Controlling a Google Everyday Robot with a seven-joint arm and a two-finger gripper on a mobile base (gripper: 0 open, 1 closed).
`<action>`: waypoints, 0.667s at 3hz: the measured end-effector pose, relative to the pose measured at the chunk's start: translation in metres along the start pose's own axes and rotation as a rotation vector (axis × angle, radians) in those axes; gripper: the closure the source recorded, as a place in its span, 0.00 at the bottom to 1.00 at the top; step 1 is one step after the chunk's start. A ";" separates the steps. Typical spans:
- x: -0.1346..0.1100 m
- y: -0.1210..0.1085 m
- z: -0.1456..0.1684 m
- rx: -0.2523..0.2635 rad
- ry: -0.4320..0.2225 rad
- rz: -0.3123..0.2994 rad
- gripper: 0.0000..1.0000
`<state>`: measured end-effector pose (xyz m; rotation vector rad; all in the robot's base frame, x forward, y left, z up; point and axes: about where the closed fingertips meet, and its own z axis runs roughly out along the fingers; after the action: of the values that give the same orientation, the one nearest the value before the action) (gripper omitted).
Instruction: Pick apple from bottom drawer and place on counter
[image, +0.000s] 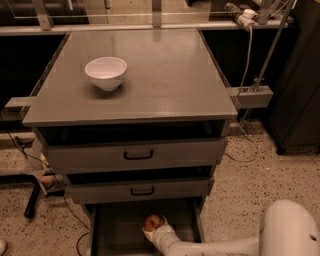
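Apple (154, 221) is held in the gripper above the flat grey floor of the bottom drawer (112, 230), about midway across its width. It is small and round, red with a paler patch. The drawer stands open beneath the two above it, and its front part runs off the lower edge of the view.

The gripper (157, 232) is down inside that drawer, right against the apple on the side nearer the camera — its white tip overlaps the lower edge of the fruit. It is closed on the apple. From the gripper a white arm (220, 246) runs low and to the right, ending at a large rounded white shell (292, 231) in the bottom right corner.

Above the open drawer sit the middle drawer (100, 191) and the top drawer (190, 151), each grey with a small black handle at its centre, and each standing a little way out from the cabinet, with a dark gap above its front.

The tabletop (170, 80) is a broad, matte grey rectangle. A white bowl (106, 73) stands upright on its left part, towards the back — well apart from the apple, which is much lower down.

Around the cabinet is a speckled floor (242, 187), with dark cables trailing at the left. A white cord (248, 47) hangs by a metal rail at the upper right.
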<state>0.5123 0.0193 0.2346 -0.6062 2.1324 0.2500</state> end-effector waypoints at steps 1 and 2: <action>-0.015 -0.046 -0.030 0.120 0.034 -0.032 1.00; -0.015 -0.046 -0.030 0.120 0.034 -0.032 1.00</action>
<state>0.5221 -0.0271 0.2669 -0.5773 2.1507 0.0935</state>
